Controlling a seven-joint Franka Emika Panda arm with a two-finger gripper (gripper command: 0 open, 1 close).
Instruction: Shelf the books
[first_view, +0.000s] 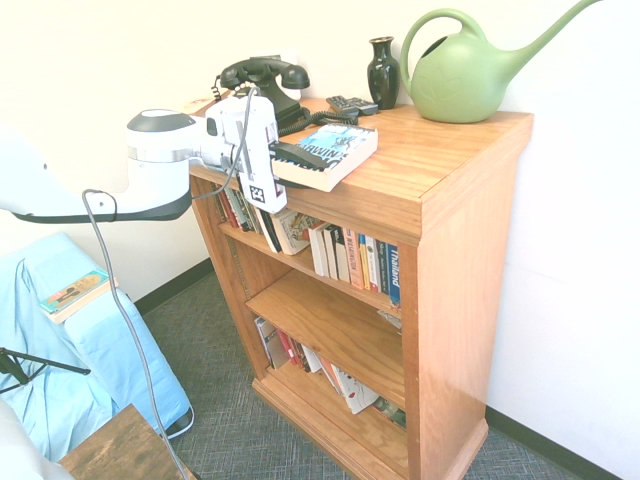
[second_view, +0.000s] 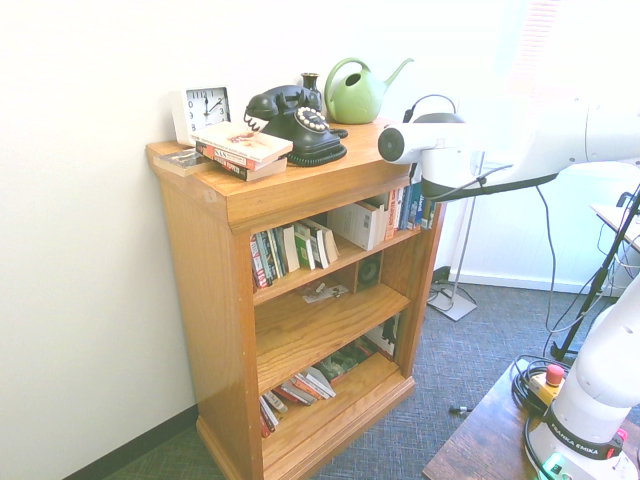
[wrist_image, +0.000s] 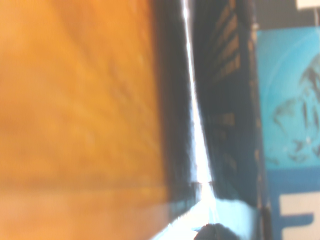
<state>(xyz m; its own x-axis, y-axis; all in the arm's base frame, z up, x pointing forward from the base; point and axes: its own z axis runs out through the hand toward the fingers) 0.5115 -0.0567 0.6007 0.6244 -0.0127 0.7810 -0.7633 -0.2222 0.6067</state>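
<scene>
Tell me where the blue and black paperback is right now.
The paperback lies on top of the bookcase at its front edge, in front of the telephone, with the pincer shut on it.

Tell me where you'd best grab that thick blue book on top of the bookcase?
By its spine end, coming in level from the bookcase's front. The book lies flat with that end jutting past the front edge, so fingers fit above and below. The gripper is shut there.

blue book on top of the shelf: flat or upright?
Flat. The blue book lies cover-up on the bookcase top, one end in the gripper.
</scene>
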